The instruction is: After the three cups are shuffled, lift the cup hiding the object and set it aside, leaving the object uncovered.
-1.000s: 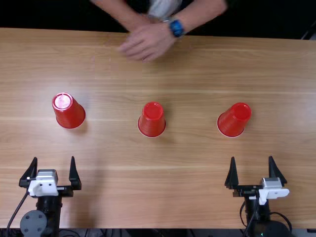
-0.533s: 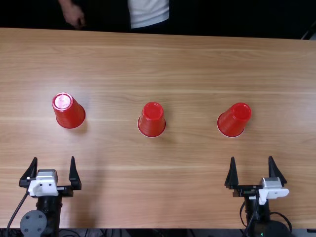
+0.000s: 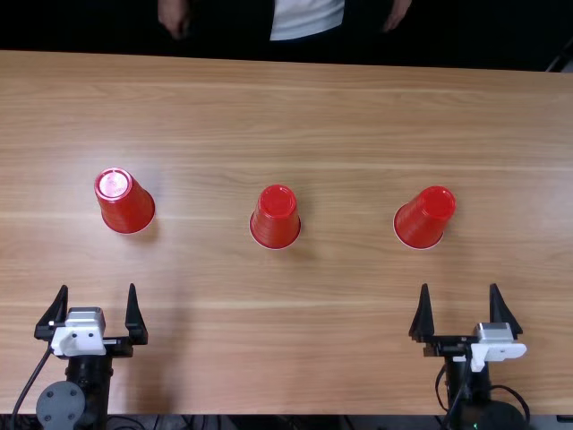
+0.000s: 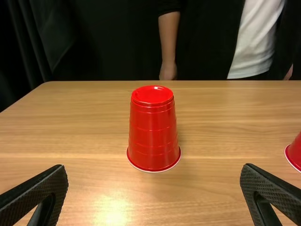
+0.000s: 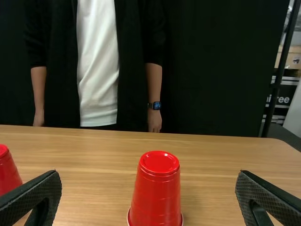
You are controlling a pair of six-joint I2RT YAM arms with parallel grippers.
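Top view gives the whole row: three red cups stand upside down on the table (image 3: 286, 116), in one line across its middle, well apart from each other. The left cup (image 3: 124, 204) is straight ahead of the left gripper (image 3: 97, 300), the right cup (image 3: 424, 218) is straight ahead of the right gripper (image 3: 457, 300), and the middle cup (image 3: 275, 218) stands between the two arms.

What has changed is on the far side. One second ago the person's hands were together over the far part of the table. Now they are drawn back beyond the far edge, and both hands show at the person's sides. The cups are at the same places in all three top pictures, and both arms have kept their place at the near edge. I judge from this that the shuffling is finished and it is now the robot's turn.

Both claws are spread wide and hold nothing. The left wrist view shows the left cup (image 4: 153, 129) between its open fingers but farther off, and the right wrist view shows the same for the right cup (image 5: 156, 190).

The object is not to be seen; every cup sits with its rim flat on the wood, so from these pictures I cannot tell which cup hides it. No cup is lifted yet, so the lifting step has not begun.
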